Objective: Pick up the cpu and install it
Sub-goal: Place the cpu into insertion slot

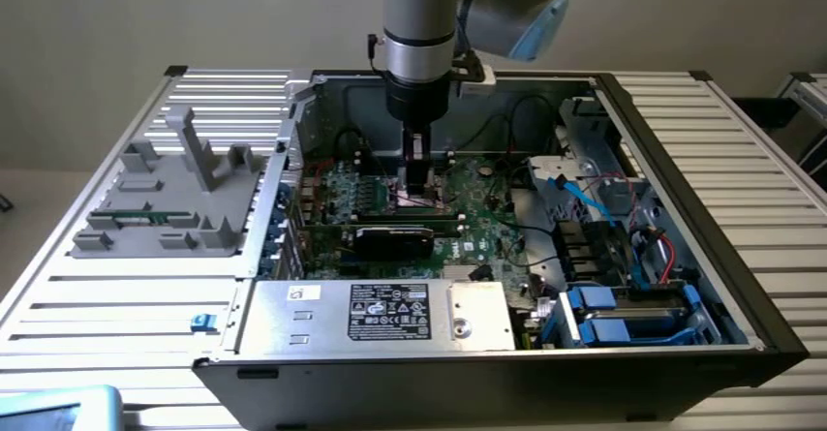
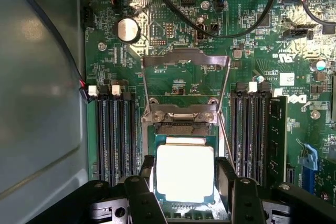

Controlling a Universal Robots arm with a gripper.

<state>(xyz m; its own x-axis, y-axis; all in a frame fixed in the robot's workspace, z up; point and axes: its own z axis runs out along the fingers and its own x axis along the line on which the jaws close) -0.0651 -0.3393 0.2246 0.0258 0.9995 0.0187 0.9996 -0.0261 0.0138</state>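
Hanging down inside the open computer case (image 1: pixel 517 387), the gripper (image 1: pixel 417 191) is clamping its jaws on two opposite edges of the cpu (image 2: pixel 185 171). The cpu is lying level at the socket (image 2: pixel 184 127) on the green motherboard (image 2: pixel 157 40), mid-case, with the metal load frame (image 2: pixel 185 59) standing swung open.

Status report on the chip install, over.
Gripper shut on the chip, both sides. Chip flat over the socket. Hold-down frame open, cables well away.
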